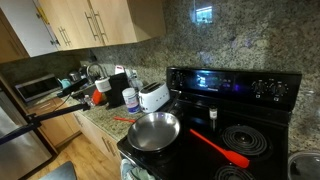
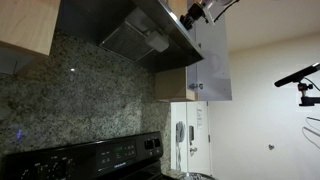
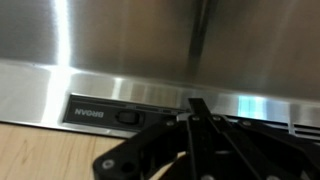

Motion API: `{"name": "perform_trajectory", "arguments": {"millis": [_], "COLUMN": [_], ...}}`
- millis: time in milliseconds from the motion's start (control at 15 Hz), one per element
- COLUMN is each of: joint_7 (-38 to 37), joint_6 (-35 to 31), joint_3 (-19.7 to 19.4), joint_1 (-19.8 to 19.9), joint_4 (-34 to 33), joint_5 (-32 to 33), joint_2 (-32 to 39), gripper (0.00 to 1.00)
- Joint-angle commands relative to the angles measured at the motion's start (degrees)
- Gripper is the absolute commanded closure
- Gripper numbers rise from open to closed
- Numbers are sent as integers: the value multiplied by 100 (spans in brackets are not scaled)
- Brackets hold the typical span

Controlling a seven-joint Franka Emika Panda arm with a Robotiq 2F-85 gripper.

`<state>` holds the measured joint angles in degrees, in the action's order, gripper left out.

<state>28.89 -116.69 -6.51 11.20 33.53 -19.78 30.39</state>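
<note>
As I watch the wrist view, the gripper (image 3: 196,106) sits pinched together at lower centre; the switch (image 3: 127,115) lies just left of its tips, on the range hood (image 3: 120,45).

Glossy brushed-metal range hood (image 3: 120,40)

Closed fingers (image 3: 197,110) point at the steel range hood (image 3: 120,50), near its switch (image 3: 127,115).

A steel pan (image 1: 153,131) and red spatula (image 1: 218,147) lie on the black stove (image 1: 240,88), a white toaster (image 1: 153,96) beside it
</note>
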Motion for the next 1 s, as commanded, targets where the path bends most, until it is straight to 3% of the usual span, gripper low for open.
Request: {"name": "perform_trajectory", "arguments": {"millis": [0,933], "joint_7": [0,-256], "joint_6": [0,-228], "joint_3": [0,-89], "joint_1": [0,-165], "joint_4": [0,-87], "joint_5": [0,100], "joint_2": [3,69], "gripper": [99,98]}}
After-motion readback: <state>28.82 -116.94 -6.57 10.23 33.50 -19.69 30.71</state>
